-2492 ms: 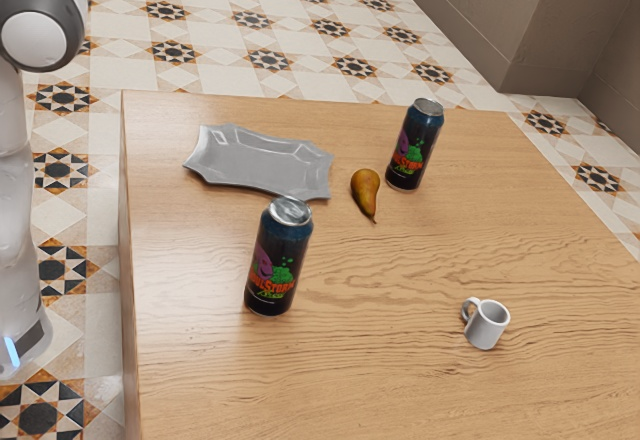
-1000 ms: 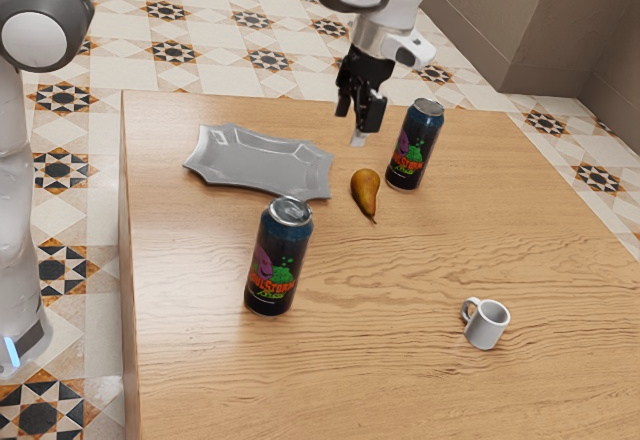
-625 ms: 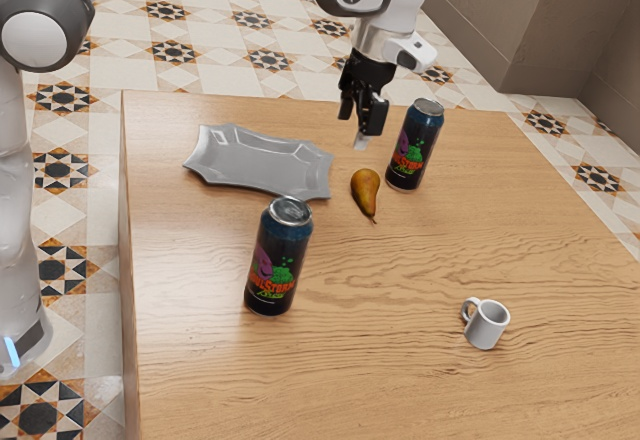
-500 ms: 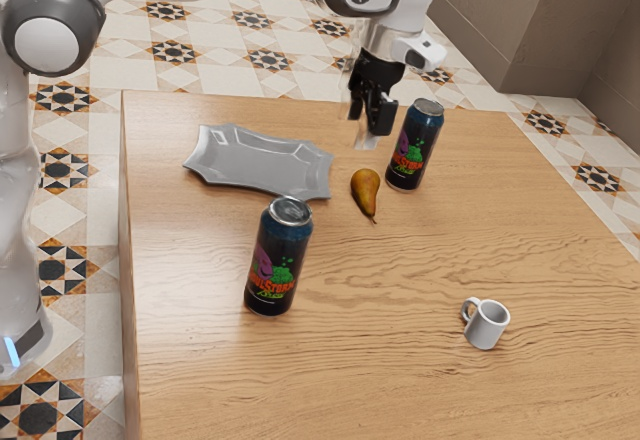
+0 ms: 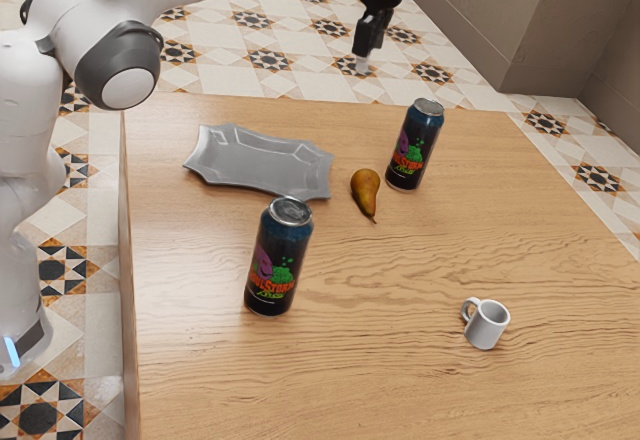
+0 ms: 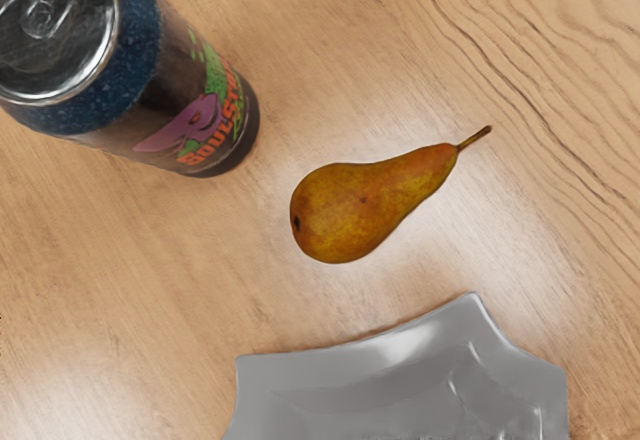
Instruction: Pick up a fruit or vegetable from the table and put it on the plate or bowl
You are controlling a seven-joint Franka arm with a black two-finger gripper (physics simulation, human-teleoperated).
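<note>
Pear (image 6: 370, 200) on table between can (image 6: 120, 70) and plate (image 6: 400, 385)

Wooden table (image 5: 400, 290): grey plate (image 5: 255, 160), pear (image 5: 365, 190), near can (image 5: 278, 257), far can (image 5: 414, 144), white mug (image 5: 486, 322).

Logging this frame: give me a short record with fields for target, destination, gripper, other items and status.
target: pear, lying on its side on the table, nothing touching it
destination: grey plate, nothing on it, close to the pear but apart from it
gripper: gripper raised high above the table, carrying nothing
other items: far can upright beside the pear; near can upright in front of the plate; white mug off to the exterior view's right
status: pear not yet picked up
</note>
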